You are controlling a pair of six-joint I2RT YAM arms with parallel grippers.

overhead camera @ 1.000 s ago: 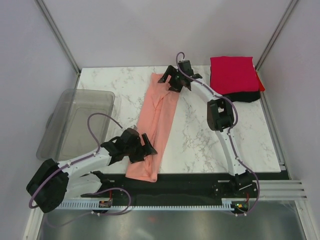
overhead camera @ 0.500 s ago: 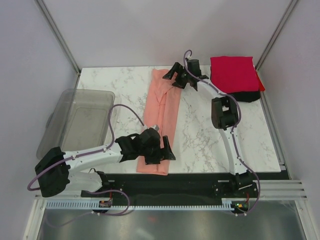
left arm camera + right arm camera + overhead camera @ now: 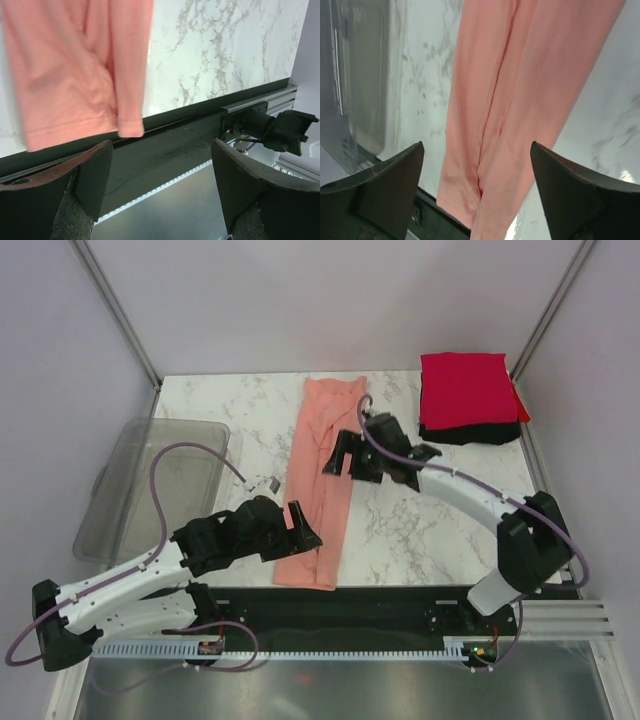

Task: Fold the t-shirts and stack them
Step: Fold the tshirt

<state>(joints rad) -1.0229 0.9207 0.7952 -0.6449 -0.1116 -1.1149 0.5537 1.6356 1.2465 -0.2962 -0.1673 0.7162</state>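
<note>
The salmon-pink t-shirt [image 3: 325,480] lies folded into a long narrow strip, running from the table's far edge to its near edge. My left gripper [image 3: 303,528] is open and empty, above the strip near its near end. In the left wrist view the shirt [image 3: 75,75] ends at the black rail, beyond the gripper [image 3: 160,187]. My right gripper [image 3: 338,455] is open and empty over the strip's middle, and the shirt [image 3: 520,100] fills the right wrist view beyond the gripper [image 3: 477,192]. A folded red t-shirt [image 3: 465,388] lies on a black one [image 3: 485,432] at the far right.
The grey see-through tub [image 3: 150,490] stands at the table's left edge and also shows in the right wrist view [image 3: 360,75]. The black rail [image 3: 175,145] and metal trough run along the near edge. Bare marble table [image 3: 430,530] lies right of the strip.
My right gripper has swung from the shirt's far end to over its middle. My left gripper has risen above the near end.
</note>
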